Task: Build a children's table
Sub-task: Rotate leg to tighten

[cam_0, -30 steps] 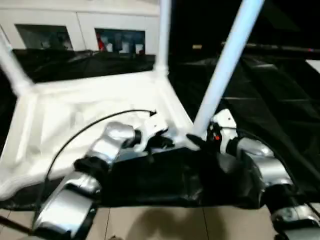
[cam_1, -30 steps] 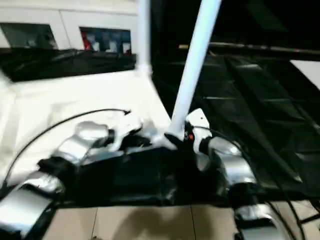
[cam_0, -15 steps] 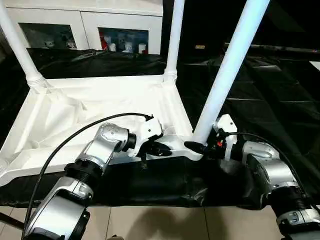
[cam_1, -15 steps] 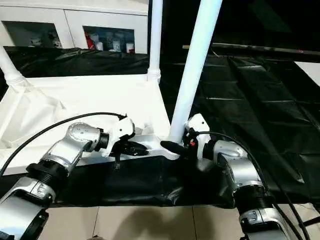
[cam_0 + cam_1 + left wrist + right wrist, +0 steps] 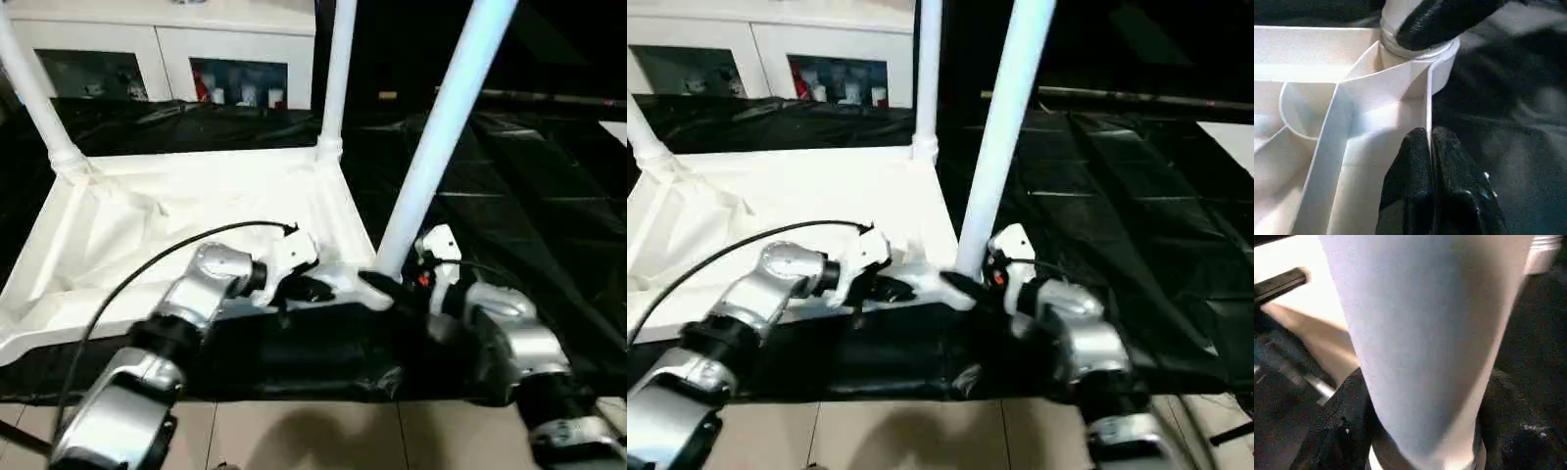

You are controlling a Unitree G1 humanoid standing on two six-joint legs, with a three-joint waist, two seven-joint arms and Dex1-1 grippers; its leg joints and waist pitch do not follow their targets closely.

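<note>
The children's table (image 5: 176, 225) lies upside down on the black cloth, ribbed underside up. Three white legs stand in its corner sockets: far left (image 5: 29, 88), far right (image 5: 338, 69) and near right (image 5: 441, 127). My left gripper (image 5: 318, 289) is shut on the thin rim wall just beside the near-right socket (image 5: 1420, 54), its two fingers (image 5: 1410, 161) pinching that wall. My right gripper (image 5: 377, 284) is closed around the base of the near-right leg (image 5: 1425, 333), with one black finger (image 5: 1444, 19) pressed against the leg just above the socket.
The black cloth (image 5: 529, 196) covers the work table to the right and behind. A white cabinet with glass doors (image 5: 235, 59) stands at the back. Tiled floor (image 5: 294, 441) runs along the near edge. A black cable (image 5: 157, 264) loops from my left arm.
The right gripper's fingers have narrowed onto the leg's base. The left gripper has stayed on the rim. The head view has wobbled slightly.
</note>
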